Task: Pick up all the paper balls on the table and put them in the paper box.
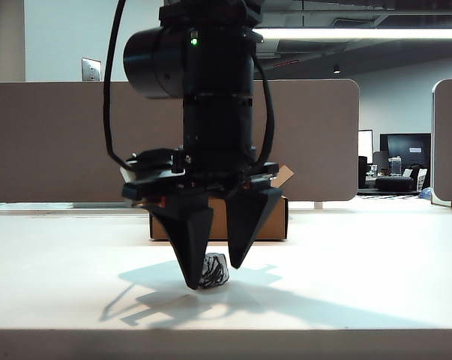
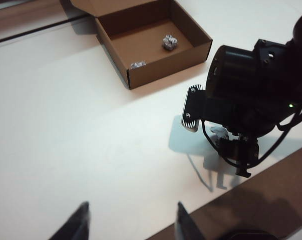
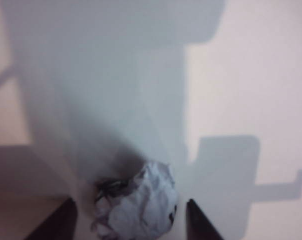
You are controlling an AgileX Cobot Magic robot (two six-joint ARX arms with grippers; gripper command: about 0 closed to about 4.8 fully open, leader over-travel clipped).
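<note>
One crumpled paper ball (image 1: 214, 271) lies on the white table (image 1: 375, 262) near its front edge. My right gripper (image 1: 213, 276) points down over it, open, with a dark finger on either side of the ball (image 3: 138, 207) and a small gap at each. The brown paper box (image 1: 274, 219) stands just behind it, and two more paper balls (image 2: 169, 42) (image 2: 137, 65) lie inside the box (image 2: 161, 72). My left gripper (image 2: 132, 205) hangs open and empty high above bare tabletop, looking down on the right arm (image 2: 251, 100).
A grey-brown partition panel (image 1: 61, 142) runs along the far side of the table, with another panel (image 1: 449, 142) at the right. The table's front edge (image 1: 226, 341) is close to the ball. The box's flaps (image 2: 85, 6) stand open.
</note>
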